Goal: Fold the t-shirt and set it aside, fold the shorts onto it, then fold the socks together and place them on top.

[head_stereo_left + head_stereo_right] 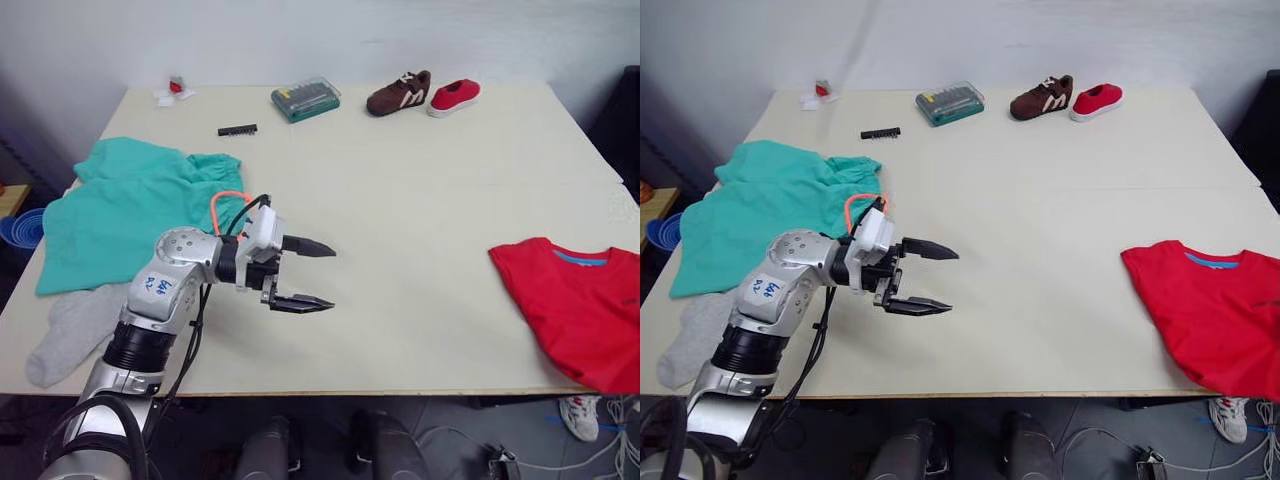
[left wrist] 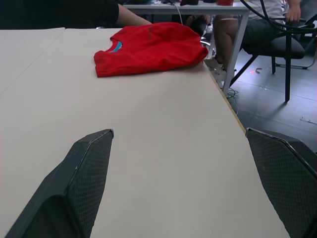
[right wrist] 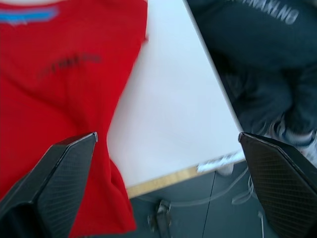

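Left pincer point(image 1: 318, 274) gapes wide, empty, over bare table point(image 1: 420, 200) beside shorts point(image 1: 120, 205).

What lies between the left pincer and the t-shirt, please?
Only bare table lies between the open left pincer and the t-shirt, as the eye views show.

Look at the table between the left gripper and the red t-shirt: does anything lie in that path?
Nothing visible does. The left gripper, jaws open, points across bare table toward the t-shirt on the robot's right side.
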You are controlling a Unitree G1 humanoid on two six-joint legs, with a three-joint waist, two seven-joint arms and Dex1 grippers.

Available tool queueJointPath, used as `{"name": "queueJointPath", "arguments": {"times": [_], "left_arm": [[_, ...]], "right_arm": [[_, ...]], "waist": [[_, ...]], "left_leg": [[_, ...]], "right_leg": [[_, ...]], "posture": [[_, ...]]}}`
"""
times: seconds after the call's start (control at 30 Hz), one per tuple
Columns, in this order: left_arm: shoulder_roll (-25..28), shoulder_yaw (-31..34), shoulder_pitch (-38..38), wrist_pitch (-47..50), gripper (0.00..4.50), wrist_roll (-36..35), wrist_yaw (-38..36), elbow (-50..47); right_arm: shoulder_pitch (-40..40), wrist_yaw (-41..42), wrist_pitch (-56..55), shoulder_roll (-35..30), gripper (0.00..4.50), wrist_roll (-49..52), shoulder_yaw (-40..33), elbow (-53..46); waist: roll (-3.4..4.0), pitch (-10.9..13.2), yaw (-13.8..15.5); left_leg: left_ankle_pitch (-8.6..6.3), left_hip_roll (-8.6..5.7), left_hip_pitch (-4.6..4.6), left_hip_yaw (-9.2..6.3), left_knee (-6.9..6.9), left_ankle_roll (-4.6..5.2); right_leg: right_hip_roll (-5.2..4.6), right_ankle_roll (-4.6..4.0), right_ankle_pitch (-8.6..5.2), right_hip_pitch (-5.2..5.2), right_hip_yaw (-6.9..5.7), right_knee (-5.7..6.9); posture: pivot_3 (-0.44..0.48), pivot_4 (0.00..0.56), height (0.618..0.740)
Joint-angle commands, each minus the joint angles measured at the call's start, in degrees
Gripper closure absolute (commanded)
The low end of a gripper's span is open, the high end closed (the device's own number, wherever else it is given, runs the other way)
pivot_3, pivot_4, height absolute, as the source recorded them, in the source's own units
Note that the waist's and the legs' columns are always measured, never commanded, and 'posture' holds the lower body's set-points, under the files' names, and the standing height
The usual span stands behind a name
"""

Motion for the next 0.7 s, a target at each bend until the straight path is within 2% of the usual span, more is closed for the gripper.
{"name": "queueJointPath", "arguments": {"times": [0.03, 0.1, 0.17, 0.27, 0.37, 0.43, 0.6, 0.7], "left_arm": [[1.49, 3.03, -0.14, 0.97, 0.00, -1.71, 1.30, -1.74], [2.21, 4.43, 0.17, 2.24, 0.00, -2.29, 2.44, -2.59], [3.09, 5.87, 0.59, 3.26, 0.00, -2.59, 4.12, -3.36], [4.24, 7.52, 1.66, 4.35, 0.00, -2.41, 6.36, -4.45], [8.97, 11.75, 9.01, 1.96, 0.00, 1.07, 9.55, -8.36], [11.27, 14.05, 13.05, 1.20, 0.00, 2.02, 11.45, -10.42], [15.19, 17.66, 19.95, -2.00, 0.00, 8.83, 19.02, -10.69], [15.55, 17.80, 19.74, -3.63, 0.00, 14.94, 26.46, -7.29]], "right_arm": [[0.91, 3.60, 8.72, 2.70, 0.03, 7.32, -7.92, -20.76], [-0.10, 3.79, 15.53, 5.74, 0.03, 14.51, -8.42, -34.99], [-3.26, 1.52, 20.13, 8.55, 0.03, 22.24, -5.28, -47.24], [-7.97, -1.97, 22.58, 11.53, 0.03, 28.49, 0.66, -57.60], [-17.14, -6.33, 22.84, 14.79, 0.03, 37.55, 13.26, -68.11], [-20.58, -8.12, 22.65, 15.78, 0.03, 39.34, 19.22, -72.32], [-23.53, -8.09, 19.66, 17.38, 0.03, 38.98, 27.42, -76.16], [-24.24, -8.76, 17.90, 18.49, 0.03, 37.32, 30.99, -76.92]], "waist": [[0.01, -0.01, -0.14], [0.00, 0.00, -0.11], [0.00, 0.00, -0.07], [0.00, 0.01, 0.44], [0.01, 0.02, 0.41], [-0.01, 0.06, 0.46], [-0.14, 0.11, 2.01], [-0.15, 0.11, 2.25]], "left_leg": [[0.03, 0.01, 0.02, 0.00, -0.01, 0.02], [0.08, 0.05, 0.03, -0.06, -0.03, -0.04], [0.09, 0.09, 0.02, -0.15, -0.04, -0.07], [0.05, 0.06, 0.00, -0.17, -0.05, -0.05], [0.01, 0.05, -0.05, -0.17, -0.06, -0.03], [0.00, 0.05, -0.08, -0.13, -0.14, -0.01], [-0.01, -0.03, -0.22, -0.19, -0.19, 0.01], [-0.22, -0.09, -0.24, -0.15, -0.19, -0.06]], "right_leg": [[0.00, 0.00, 0.00, -0.01, 0.02, 0.04], [0.04, -0.01, -0.01, -0.02, 0.01, 0.08], [0.07, -0.03, -0.02, -0.01, 0.00, 0.10], [0.03, -0.04, -0.03, -0.03, 0.02, 0.10], [0.00, -0.05, -0.03, -0.05, 0.02, 0.00], [-0.02, -0.08, -0.07, -0.14, 0.06, -0.02], [-0.11, -0.14, -0.11, -0.29, 0.01, -0.06], [-0.21, -0.05, -0.06, -0.26, 0.02, -0.21]], "posture": [[0.000, 0.150, 0.740], [0.000, 0.150, 0.740], [0.000, 0.150, 0.740], [0.000, 0.150, 0.740], [0.000, 0.150, 0.740], [0.000, 0.150, 0.740], [0.000, 0.150, 0.740], [0.000, 0.150, 0.740]]}}
